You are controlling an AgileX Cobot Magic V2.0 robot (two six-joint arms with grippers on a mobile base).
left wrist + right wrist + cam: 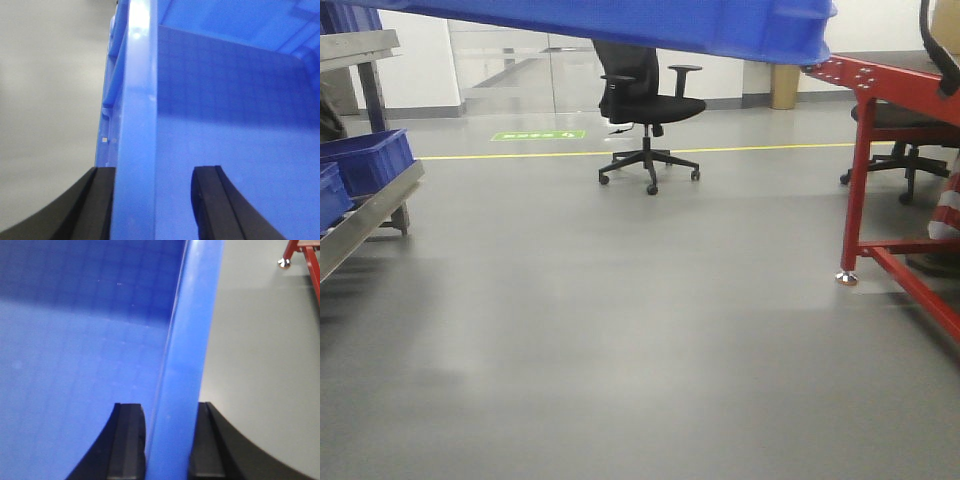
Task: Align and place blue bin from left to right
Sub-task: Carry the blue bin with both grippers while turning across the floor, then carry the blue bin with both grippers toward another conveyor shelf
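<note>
Right gripper (165, 412) pinches the blue bin (620, 25) rim; left gripper (150, 172) straddles the opposite rim, can't tell if clamped. Bin's up high, right end by the red table (880, 80), two-handed for balance probably.

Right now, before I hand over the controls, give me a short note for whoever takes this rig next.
Bin: the blue bin is up off the floor, its right corner by the edge of the red table; contact unclear.
Left: the left gripper straddles the rim, outer finger touching, gap at the inner one; grip unconfirmed.
Right: the right gripper is shut on the opposite rim.
Done: bin lifted.
To do: align it and set it down.
</note>
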